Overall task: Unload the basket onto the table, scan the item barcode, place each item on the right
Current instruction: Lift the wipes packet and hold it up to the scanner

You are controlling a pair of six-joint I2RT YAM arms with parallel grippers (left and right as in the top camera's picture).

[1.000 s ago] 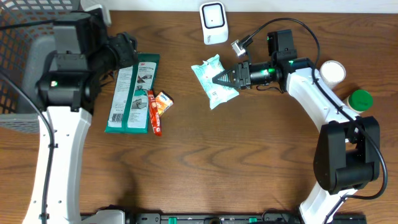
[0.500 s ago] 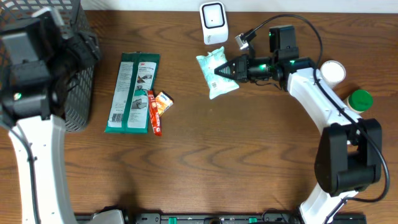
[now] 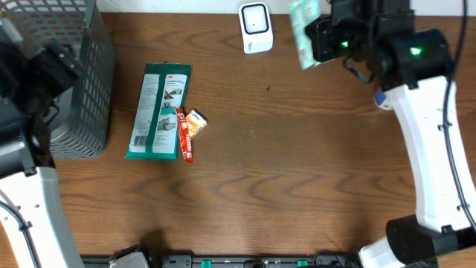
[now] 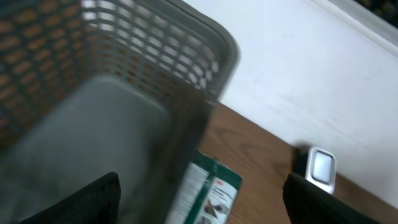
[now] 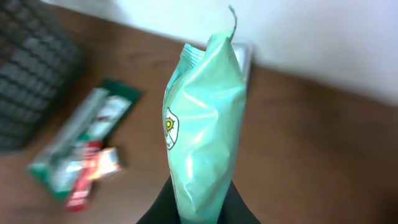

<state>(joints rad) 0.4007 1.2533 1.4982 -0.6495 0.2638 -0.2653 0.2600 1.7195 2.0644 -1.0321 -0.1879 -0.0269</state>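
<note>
**Pouch lifted off the bench toward the scanner**

Since a second ago, the right gripper has raised the mint-green pouch. The pouch now hangs edge-on, pinched between the gripper's fingers, just beside the white scanner. The left arm has swung over the grey mesh basket. The left gripper has its fingers spread wide, holding nothing. A green flat pack lies on the bench.
</note>
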